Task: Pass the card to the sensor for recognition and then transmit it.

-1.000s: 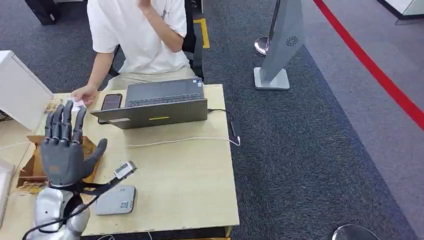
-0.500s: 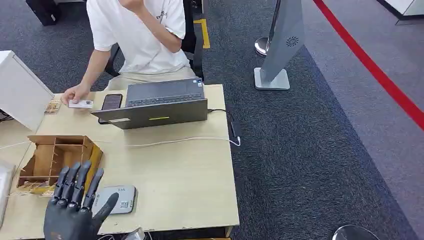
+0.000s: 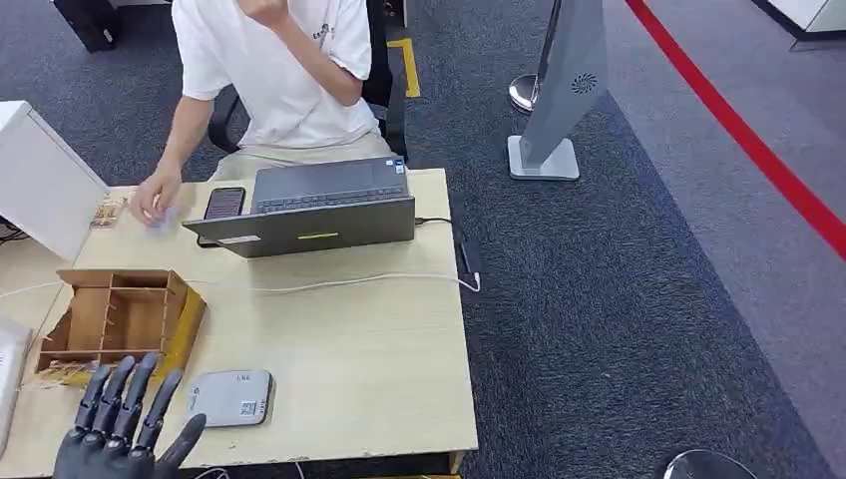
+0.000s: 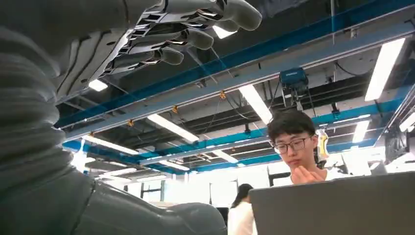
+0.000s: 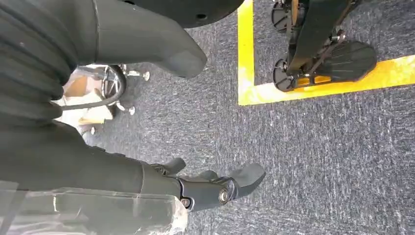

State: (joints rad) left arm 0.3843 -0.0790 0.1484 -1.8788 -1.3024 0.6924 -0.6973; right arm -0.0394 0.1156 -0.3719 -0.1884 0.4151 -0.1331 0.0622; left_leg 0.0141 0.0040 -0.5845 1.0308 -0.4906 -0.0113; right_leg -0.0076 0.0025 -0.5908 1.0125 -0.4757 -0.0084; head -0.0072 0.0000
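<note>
The left hand [image 3: 120, 424] hovers at the table's [image 3: 379, 369] near left edge, fingers [image 3: 128, 389] spread and holding nothing, just left of the grey sensor [image 3: 231, 397]. The card [image 3: 163, 219] lies blurred under a person's hand [image 3: 155, 195] at the far left corner, beside the laptop [image 3: 314, 208]. The right hand [image 5: 205, 188] hangs over carpet, fingers extended, holding nothing.

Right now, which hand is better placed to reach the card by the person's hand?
Left. The left hand is open at the table's near edge; the right hand hangs over carpet.
</note>
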